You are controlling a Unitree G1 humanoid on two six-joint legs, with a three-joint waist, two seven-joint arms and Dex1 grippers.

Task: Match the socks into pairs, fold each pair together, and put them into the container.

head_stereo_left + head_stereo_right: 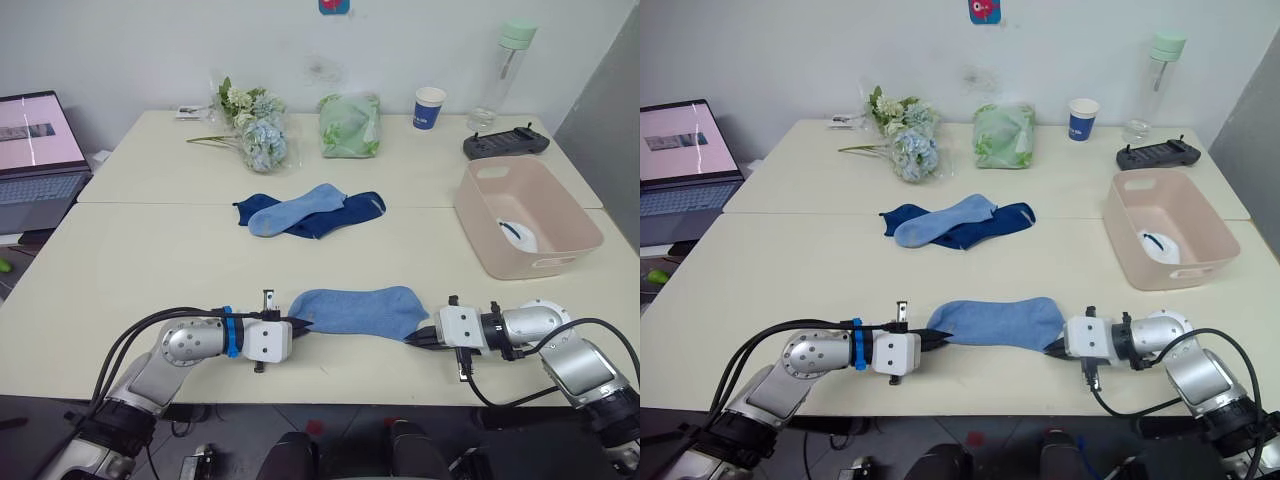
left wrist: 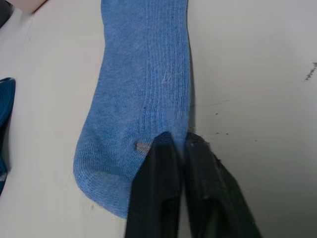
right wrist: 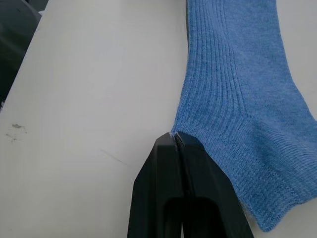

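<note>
A cream bench [image 1: 150,250] runs back to a white wall, with a laptop [image 1: 38,145] at 9 o'clock and a bunch of flowers [image 1: 255,125], a green bag [image 1: 350,125], a blue paper cup [image 1: 430,107], a water bottle [image 1: 505,75] and a black controller [image 1: 505,143] along the far edge. At 6 o'clock, near the front edge, a light blue sock [image 1: 357,309] lies flat and stretched crosswise. The left hand [image 1: 301,324] has its fingers pressed together on the sock's 9 o'clock end, at the edge nearest the robot, and the right hand [image 1: 413,340] pinches the near corner of the 3 o'clock end the same way. Its partner, the second light blue sock [image 1: 295,210], lies at 12 o'clock across two dark navy socks [image 1: 345,215], touching them. The pale pink tub [image 1: 575,225] sits at 2 o'clock with white fabric, seemingly the white pair [image 1: 518,235], inside. The step in hand looks like pulling this sock straight in place. To do it well, both pinches should hold real cloth, not just the hem; the right one sits at the very edge and may slip. Pulling both ends evenly would keep the sock taut, so it lies flat and straight on the bench.
</note>
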